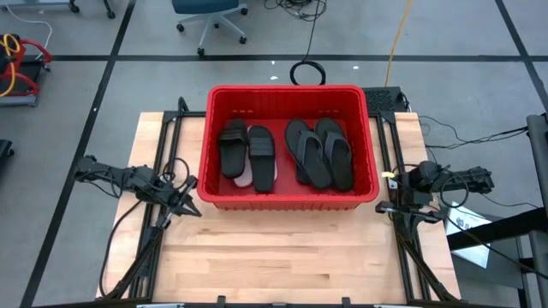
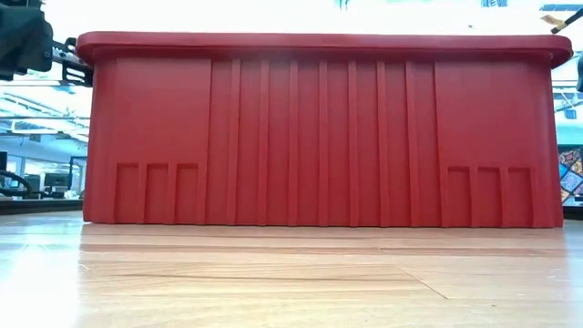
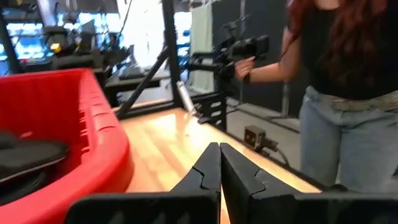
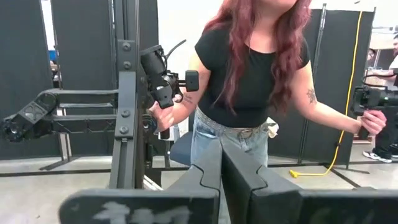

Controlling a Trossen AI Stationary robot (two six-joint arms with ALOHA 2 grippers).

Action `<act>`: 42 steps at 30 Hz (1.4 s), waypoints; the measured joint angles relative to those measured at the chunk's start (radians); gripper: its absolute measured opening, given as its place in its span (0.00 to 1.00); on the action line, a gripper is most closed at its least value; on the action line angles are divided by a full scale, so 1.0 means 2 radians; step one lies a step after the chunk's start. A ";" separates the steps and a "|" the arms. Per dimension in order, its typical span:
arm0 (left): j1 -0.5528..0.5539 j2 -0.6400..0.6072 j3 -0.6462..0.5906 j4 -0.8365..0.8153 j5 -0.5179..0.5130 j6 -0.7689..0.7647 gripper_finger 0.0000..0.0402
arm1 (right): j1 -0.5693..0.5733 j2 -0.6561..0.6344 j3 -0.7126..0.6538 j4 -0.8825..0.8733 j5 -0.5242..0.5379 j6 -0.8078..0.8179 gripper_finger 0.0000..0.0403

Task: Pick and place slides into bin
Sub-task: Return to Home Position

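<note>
**Bin.** A large rectangular red plastic basket [image 1: 288, 89] is set on the far half of a pale wood-plank table [image 1: 282, 257]. Its long axis runs left to right between the two arms. A thick rim and vertically ribbed walls with small recessed panels at the lower corners are seen in the low view.

**Slides, left half of bin.** Two black wide-strap sandals [image 1: 247, 152] are laid flat, side by side and touching. Their long axes run across the bin's short span. The straps sit toward the far wall, so the toes are pointed away from the table's near edge. A white sandal [image 1: 243, 179] is partly seen beneath their heel ends.

**Slides, right half of bin.** Black thong flip-flops [image 1: 321, 152] are laid overlapping, roughly parallel to the first pair and slightly slanted. Which end is the toe cannot be told.

**Left gripper** [image 3: 219, 147]. It is held at about rim height beside the bin's left end wall, over the table. Its two dark fingers are pressed together, with nothing between them.

**Right gripper** [image 4: 221, 148]. It is held beside the bin's right end wall. Its fingers are likewise closed on nothing.

**Room.** A person [image 4: 249, 81] in a black top and light jeans is seen beyond the table, with a dark handle [image 4: 163, 79] gripped in each hand.
</note>
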 joint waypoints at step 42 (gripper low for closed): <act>-0.001 0.002 -0.017 0.039 0.074 -0.004 0.01 | 0.135 0.000 -0.001 -0.208 0.000 -0.247 0.00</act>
